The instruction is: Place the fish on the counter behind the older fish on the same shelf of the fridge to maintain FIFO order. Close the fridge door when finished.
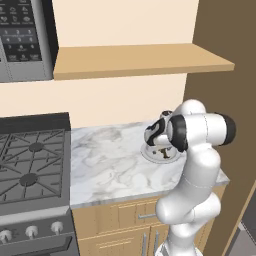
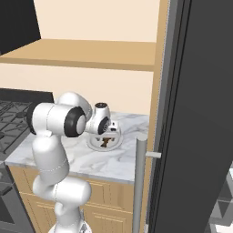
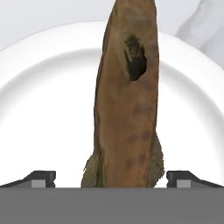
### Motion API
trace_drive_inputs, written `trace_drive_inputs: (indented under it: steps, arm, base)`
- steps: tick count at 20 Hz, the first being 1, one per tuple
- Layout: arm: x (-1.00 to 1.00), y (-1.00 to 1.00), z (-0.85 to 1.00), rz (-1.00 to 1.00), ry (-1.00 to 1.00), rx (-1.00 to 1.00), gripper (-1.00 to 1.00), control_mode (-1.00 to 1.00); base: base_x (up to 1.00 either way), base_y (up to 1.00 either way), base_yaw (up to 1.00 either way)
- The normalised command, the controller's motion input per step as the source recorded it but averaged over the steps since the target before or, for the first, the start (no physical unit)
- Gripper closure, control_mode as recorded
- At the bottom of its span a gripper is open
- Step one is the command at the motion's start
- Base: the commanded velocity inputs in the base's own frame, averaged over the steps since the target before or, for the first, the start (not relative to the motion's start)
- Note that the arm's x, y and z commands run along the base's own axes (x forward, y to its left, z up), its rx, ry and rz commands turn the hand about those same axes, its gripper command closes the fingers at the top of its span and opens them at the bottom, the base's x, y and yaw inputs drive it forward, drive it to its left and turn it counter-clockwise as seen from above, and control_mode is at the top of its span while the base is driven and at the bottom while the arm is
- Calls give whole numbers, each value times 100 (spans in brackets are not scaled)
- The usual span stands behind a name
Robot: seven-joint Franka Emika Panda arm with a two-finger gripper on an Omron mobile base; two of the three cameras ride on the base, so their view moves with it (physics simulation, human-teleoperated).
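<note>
Wide-open tool straddles mottled brown fish on smooth white plate

Left of the marble surface, a gas stove with black grates and round burners, three pale knobs along its grey front panel. Above it, top left, a grey microwave with a dark keypad. Beside that, a light wooden wall shelf against a cream wall. Further right, a white round plate, seen from close in the hand view; partly hidden in both base views. Below, light wooden drawers with probably metal handles, small and blurred.
</note>
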Motion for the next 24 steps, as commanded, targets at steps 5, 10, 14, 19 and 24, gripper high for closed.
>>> trace_drive_inputs:
  steps: [5, 10, 14, 19, 24]
  arm:
    - [-8, 2, -8, 1, 0, 0, 100, -100]
    - [-64, 18, 63, 0, -5, 0, 100, -100]
    - [-99, 34, 100, 0, -23, -3, 100, -100]
    - [-100, 39, 100, 0, -23, -3, 100, -100]
    - [-100, 32, 100, 0, -18, -1, 100, -100]
  base:
    - [0, 0, 0]
    - [0, 0, 0]
    - [0, 0, 0]
    - [0, 0, 0]
    - [0, 0, 0]
